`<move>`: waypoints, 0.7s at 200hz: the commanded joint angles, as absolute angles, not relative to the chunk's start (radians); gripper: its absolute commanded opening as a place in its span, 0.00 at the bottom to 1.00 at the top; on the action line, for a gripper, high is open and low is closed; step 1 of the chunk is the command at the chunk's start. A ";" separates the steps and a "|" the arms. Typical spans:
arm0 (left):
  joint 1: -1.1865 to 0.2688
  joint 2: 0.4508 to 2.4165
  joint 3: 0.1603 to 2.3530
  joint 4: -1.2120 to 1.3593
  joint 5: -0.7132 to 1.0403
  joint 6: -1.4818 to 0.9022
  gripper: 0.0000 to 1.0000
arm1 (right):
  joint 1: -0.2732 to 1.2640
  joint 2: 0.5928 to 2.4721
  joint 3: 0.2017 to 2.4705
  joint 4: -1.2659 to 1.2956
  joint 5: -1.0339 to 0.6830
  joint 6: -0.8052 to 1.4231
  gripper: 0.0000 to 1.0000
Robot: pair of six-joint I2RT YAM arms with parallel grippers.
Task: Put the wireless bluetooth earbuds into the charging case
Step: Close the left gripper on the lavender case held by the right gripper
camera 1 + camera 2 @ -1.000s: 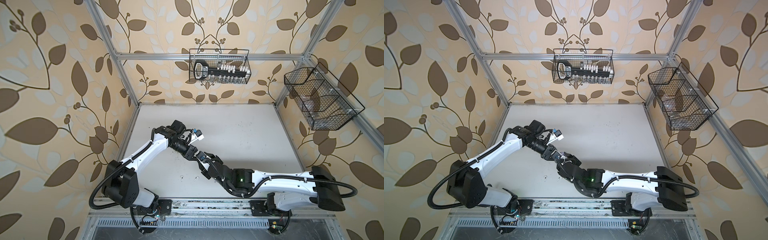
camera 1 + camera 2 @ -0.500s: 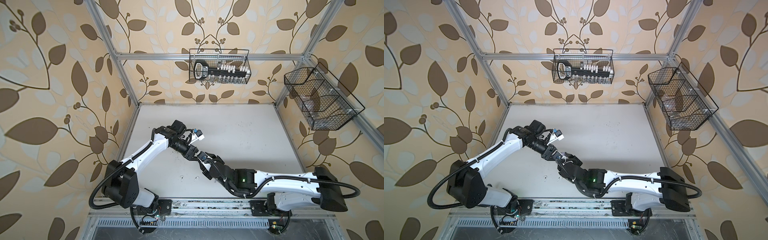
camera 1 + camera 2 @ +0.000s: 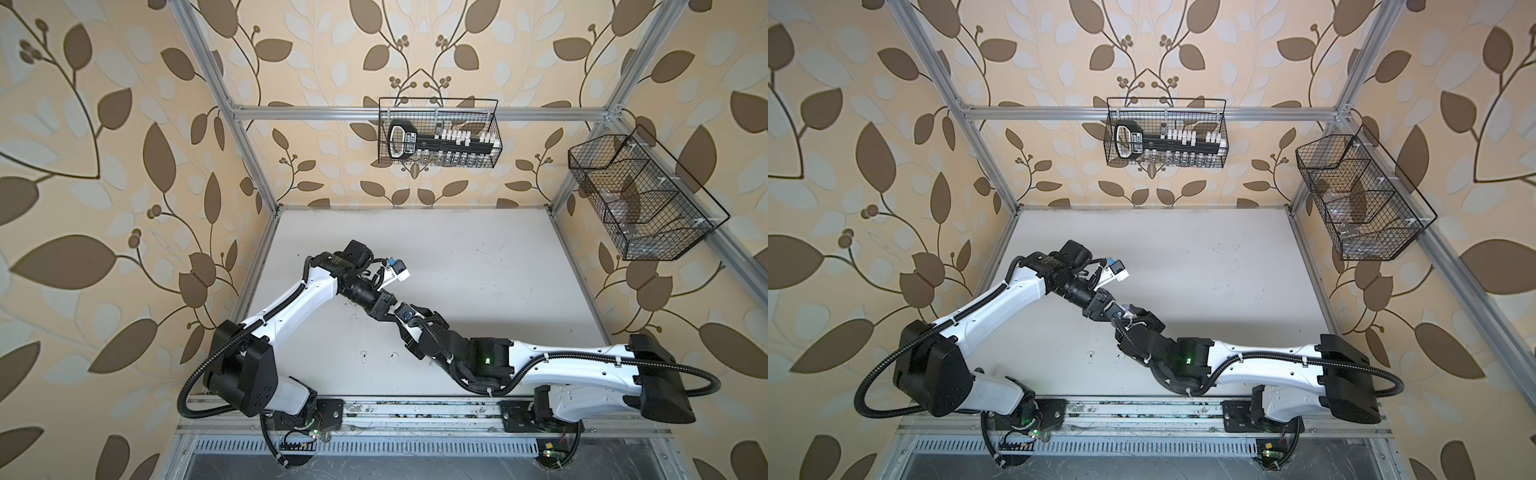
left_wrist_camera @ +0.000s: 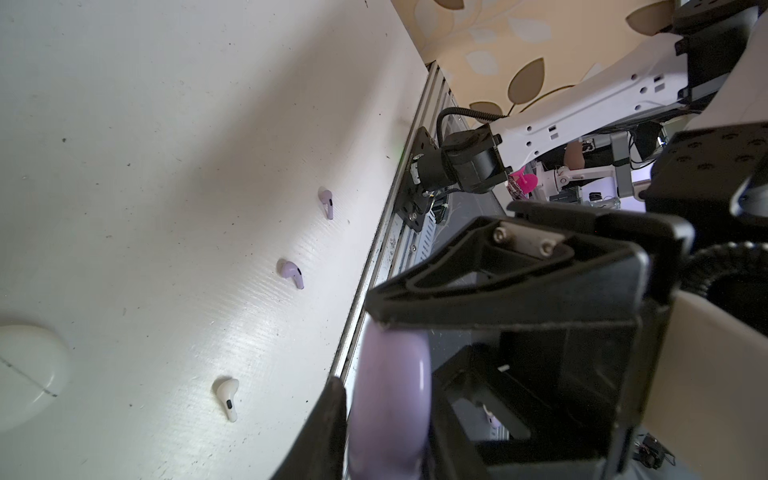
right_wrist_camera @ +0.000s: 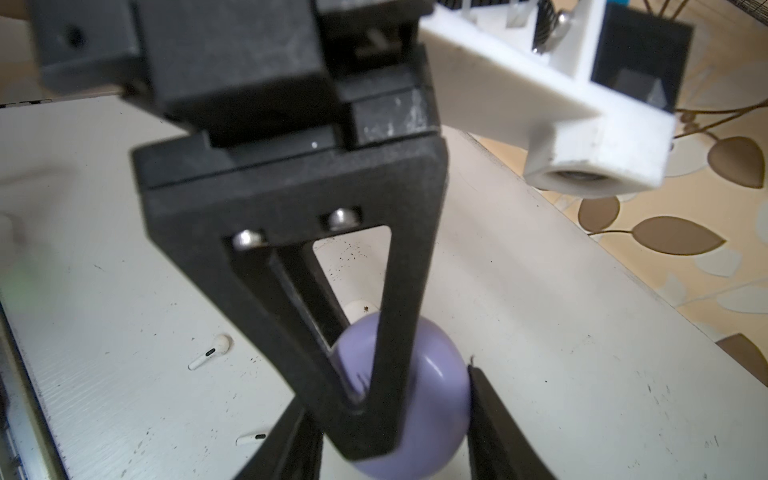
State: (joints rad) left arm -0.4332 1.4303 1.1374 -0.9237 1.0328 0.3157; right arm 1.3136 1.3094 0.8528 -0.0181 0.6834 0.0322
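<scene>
- The white table (image 3: pixel 478 270) is the biggest thing here, and the earbuds and the white case lie on it.
- The left arm (image 3: pixel 291 301) and the right arm (image 3: pixel 561 361) both reach to the middle of the table, and their tips meet there.
- A back basket (image 3: pixel 438 133) made of wire hangs on the far wall. A side basket (image 3: pixel 640 199) hangs on the right wall.
- The right tool (image 5: pixel 399 424) pinches the round purple case (image 5: pixel 436 395), with one finger on each side of it.
- The left tool (image 3: pixel 390 312) has its fingers very close on either side of the same case. I cannot tell if they squeeze it.
- A round white case (image 4: pixel 25 374) lies shut on the table, near the tools.
- The earbuds all lie loose on the table near the front edge, apart from both cases.
- One white earbud (image 5: pixel 210 352) and the other white earbud (image 5: pixel 251 438) lie between the two arms.
- One purple earbud (image 4: pixel 291 272) and the other purple earbud (image 4: pixel 326 201) lie further along, towards the foot of the right arm.
</scene>
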 commanded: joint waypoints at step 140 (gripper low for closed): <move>-0.439 1.416 1.178 -0.991 1.068 0.386 0.02 | 1.310 1.313 0.873 -0.003 0.689 0.021 0.55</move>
State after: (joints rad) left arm -0.4328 1.4303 1.1431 -0.9474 1.0397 0.3721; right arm 1.3136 1.3094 0.8528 -0.0135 0.6754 0.0326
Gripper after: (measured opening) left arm 0.237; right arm 0.481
